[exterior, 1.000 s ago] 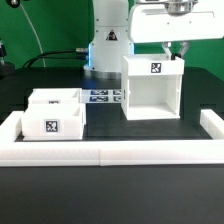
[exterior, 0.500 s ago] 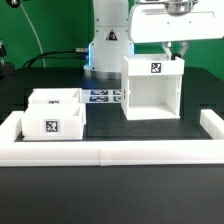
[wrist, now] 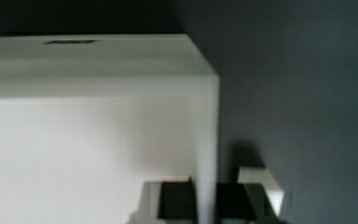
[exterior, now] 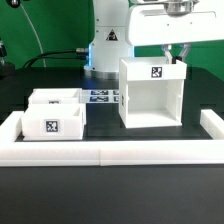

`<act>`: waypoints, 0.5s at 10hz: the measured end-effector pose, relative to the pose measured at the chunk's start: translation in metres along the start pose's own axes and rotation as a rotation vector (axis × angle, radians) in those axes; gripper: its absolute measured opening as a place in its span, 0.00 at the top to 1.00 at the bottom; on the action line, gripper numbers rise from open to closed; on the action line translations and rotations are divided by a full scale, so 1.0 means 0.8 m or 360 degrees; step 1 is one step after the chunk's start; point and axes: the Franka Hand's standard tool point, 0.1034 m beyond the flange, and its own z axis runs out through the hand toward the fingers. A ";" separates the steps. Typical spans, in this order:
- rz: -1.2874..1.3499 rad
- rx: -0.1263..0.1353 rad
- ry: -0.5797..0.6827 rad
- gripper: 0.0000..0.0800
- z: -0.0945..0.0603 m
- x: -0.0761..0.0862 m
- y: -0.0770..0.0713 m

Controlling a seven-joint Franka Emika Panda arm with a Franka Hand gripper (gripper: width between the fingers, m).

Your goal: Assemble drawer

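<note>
The drawer's tall white open-fronted housing point(exterior: 152, 95) stands on the black table right of the middle, its tag facing front. My gripper point(exterior: 178, 55) is at the housing's top right rear corner, shut on its side wall. In the wrist view the two dark fingers point(wrist: 172, 205) sit on either side of the thin white wall of the housing point(wrist: 87, 120), with the gripper point(wrist: 217, 200) straddling it. Two small white open-top boxes stand at the exterior view's left, one in front point(exterior: 52, 122) with a tag and one behind it point(exterior: 55, 98).
The marker board point(exterior: 102, 97) lies flat between the boxes and the housing. A long low white border wall point(exterior: 110, 152) runs along the front and both sides. The arm's white base point(exterior: 108, 45) stands at the back.
The housing has shifted a little toward the front, still in my gripper. The two boxes have not moved.
</note>
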 end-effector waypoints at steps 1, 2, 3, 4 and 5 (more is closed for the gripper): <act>-0.0007 0.0003 0.0028 0.95 0.000 0.017 0.005; -0.0007 0.0007 0.0054 0.95 0.001 0.029 0.005; -0.0009 0.0011 0.0067 0.95 0.001 0.039 0.005; -0.0029 0.0012 0.0076 0.95 0.001 0.046 0.007; -0.0031 0.0011 0.0074 0.95 0.001 0.044 0.006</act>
